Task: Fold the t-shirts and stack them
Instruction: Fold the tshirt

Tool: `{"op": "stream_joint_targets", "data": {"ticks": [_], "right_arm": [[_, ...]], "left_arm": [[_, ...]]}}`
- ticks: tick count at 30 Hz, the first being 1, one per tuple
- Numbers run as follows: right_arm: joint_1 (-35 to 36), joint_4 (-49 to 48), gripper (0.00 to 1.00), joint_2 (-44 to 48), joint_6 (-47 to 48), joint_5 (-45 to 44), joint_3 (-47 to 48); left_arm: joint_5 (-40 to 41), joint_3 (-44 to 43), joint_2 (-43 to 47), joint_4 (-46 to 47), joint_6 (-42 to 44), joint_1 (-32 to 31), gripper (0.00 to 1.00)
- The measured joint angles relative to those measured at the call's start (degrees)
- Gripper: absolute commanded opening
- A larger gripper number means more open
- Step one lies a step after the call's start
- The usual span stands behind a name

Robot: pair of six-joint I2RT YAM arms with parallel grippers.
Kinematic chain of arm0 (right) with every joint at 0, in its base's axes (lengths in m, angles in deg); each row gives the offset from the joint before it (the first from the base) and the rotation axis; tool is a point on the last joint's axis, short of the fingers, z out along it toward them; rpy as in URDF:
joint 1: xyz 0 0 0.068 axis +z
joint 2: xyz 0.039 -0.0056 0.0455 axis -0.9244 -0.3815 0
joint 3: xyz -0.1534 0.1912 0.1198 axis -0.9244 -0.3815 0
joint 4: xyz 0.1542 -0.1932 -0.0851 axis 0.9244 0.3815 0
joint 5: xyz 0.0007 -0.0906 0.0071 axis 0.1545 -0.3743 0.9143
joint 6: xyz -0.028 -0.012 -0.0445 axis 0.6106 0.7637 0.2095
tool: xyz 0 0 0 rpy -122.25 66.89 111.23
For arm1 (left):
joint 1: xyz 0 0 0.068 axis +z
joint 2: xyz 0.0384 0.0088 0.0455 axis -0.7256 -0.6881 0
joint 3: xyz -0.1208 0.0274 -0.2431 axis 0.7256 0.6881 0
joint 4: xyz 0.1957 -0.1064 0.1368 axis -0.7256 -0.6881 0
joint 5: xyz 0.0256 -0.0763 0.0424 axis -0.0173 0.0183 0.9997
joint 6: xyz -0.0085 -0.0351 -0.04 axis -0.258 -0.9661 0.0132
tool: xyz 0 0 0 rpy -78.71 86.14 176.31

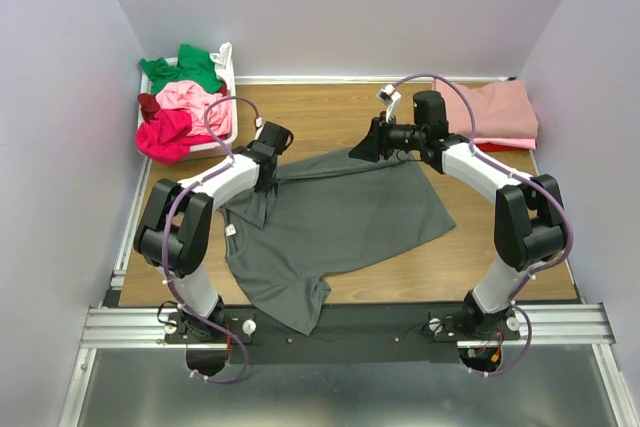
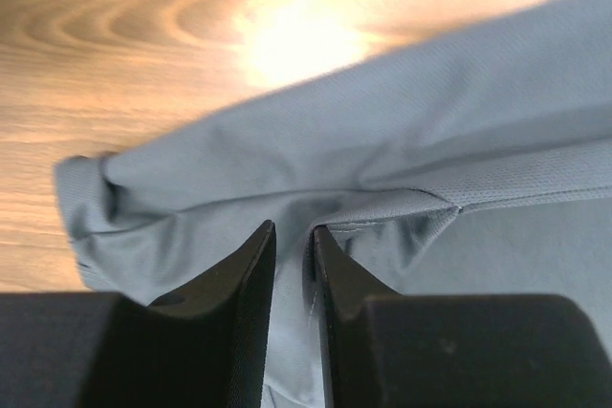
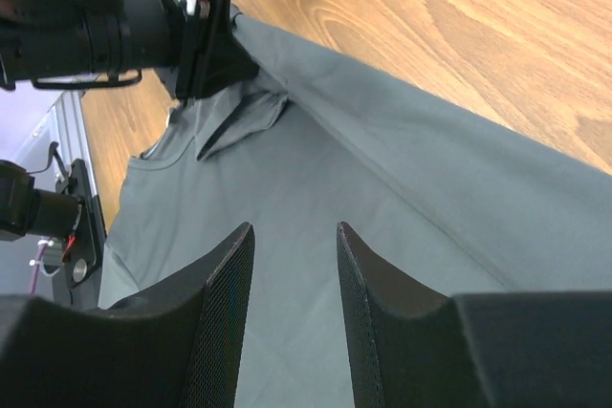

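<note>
A dark grey t-shirt (image 1: 340,222) lies spread on the wooden table, with one sleeve hanging over the near edge. My left gripper (image 1: 268,154) is part open at a fold of its far left edge; in the left wrist view, cloth (image 2: 402,160) lies between the part-open jaws of the left gripper (image 2: 294,228). My right gripper (image 1: 360,150) is part open well above the shirt's far edge; the right wrist view shows grey cloth (image 3: 316,179) below the gap of the right gripper (image 3: 295,228) and the left gripper (image 3: 215,45) beyond.
A white basket (image 1: 228,72) at the back left holds green (image 1: 185,67), light pink (image 1: 185,97), magenta (image 1: 165,135) and maroon (image 1: 148,104) shirts. A folded dusty-rose shirt (image 1: 495,112) lies at the back right. Walls enclose the table on three sides.
</note>
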Motion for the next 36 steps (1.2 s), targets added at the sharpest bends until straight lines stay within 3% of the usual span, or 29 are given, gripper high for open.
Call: {"op": "stream_joint_targets", "data": {"ticks": [8, 15, 23, 30, 36], "right_arm": [[-0.22, -0.09, 0.47, 0.00, -0.39, 1.16, 0.00], [-0.31, -0.52, 0.47, 0.00, -0.85, 2.75, -0.07], [-0.31, -1.27, 0.47, 0.00, -1.27, 4.15, -0.09], [-0.31, -1.27, 0.47, 0.00, -1.27, 4.42, -0.09], [-0.31, -1.27, 0.47, 0.00, -1.29, 4.42, -0.11]], "left_arm": [[0.94, -0.63, -0.11, 0.00, 0.85, 2.64, 0.31], [-2.05, -0.63, -0.48, 0.11, 2.16, 3.43, 0.43], [-10.38, -0.50, 5.33, 0.39, 2.12, 3.43, 0.41], [-19.41, 3.32, 14.01, 4.39, -0.76, 3.45, 0.28], [-24.26, 10.21, 12.74, 6.54, -3.98, 3.30, 0.32]]}}
